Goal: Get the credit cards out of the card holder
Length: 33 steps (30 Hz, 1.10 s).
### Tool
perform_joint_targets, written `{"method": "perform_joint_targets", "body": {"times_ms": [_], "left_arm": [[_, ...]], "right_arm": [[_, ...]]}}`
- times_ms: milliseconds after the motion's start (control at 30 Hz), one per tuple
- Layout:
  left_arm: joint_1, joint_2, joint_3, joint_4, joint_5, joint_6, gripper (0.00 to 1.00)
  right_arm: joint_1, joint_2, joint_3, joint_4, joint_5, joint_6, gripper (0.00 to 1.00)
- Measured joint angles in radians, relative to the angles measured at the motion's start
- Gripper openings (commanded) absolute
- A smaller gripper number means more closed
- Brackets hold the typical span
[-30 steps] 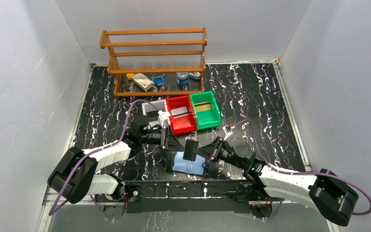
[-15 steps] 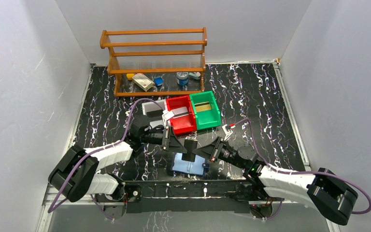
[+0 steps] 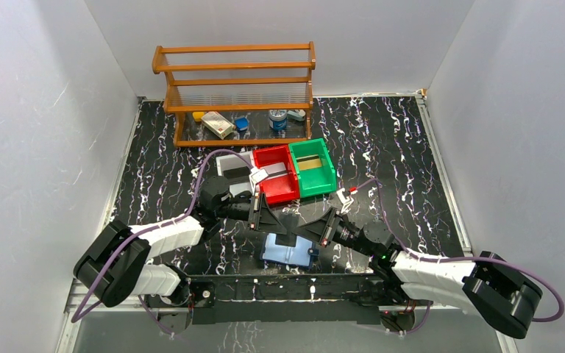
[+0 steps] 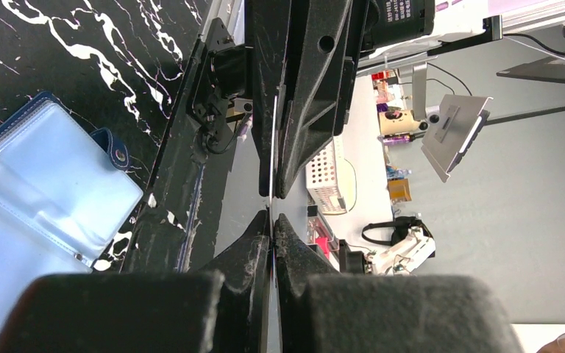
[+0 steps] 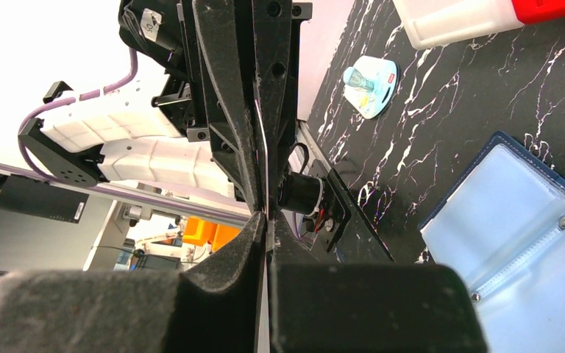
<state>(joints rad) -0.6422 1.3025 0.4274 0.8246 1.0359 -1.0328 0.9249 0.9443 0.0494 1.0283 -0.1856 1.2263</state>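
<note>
The card holder [image 3: 288, 252] lies open on the black marble table near the front edge, its light blue inner faces up [image 4: 29, 191] [image 5: 515, 243]. A dark credit card [image 3: 287, 240] hangs just above it, held from both sides. My left gripper [image 3: 271, 218] comes in from the left and is shut on the card's edge [image 4: 273, 220]. From the right, my right gripper [image 3: 322, 226] is also shut on the same card [image 5: 266, 219]. In both wrist views the card shows only as a thin edge-on line [image 4: 274, 147] [image 5: 263, 162] running to the opposite gripper.
Red bin [image 3: 276, 174], green bin [image 3: 313, 168] and a pale grey bin [image 3: 229, 165] stand just behind the grippers. A wooden rack [image 3: 235, 88] with small items is at the back. A white oval packet [image 5: 369, 84] lies on the table beyond the holder.
My left gripper moved right to the card and shut on it. Both grippers and the card now sit slightly higher above the open card holder.
</note>
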Motion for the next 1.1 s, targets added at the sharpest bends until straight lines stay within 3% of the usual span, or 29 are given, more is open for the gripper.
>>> {"method": "perform_joint_targets", "body": {"times_ms": [100, 533, 700, 867, 1100], "left_arm": [[-0.001, 0.000, 0.000, 0.004, -0.001, 0.000, 0.00], [-0.008, 0.000, 0.007, -0.026, -0.013, 0.030, 0.00], [-0.009, -0.030, 0.114, -0.353, -0.116, 0.243, 0.00], [-0.009, -0.115, 0.243, -0.680, -0.292, 0.514, 0.00], [-0.010, -0.175, 0.336, -0.965, -0.565, 0.801, 0.00]], "right_arm": [[0.000, -0.003, -0.001, -0.002, 0.003, 0.000, 0.14], [0.000, -0.053, -0.018, -0.102, 0.060, 0.011, 0.73], [0.000, -0.092, -0.039, -0.166, 0.102, 0.024, 0.81], [0.000, -0.158, -0.039, -0.235, 0.151, 0.035, 0.83], [0.000, -0.251, -0.039, -0.327, 0.217, 0.060, 0.85]]}}
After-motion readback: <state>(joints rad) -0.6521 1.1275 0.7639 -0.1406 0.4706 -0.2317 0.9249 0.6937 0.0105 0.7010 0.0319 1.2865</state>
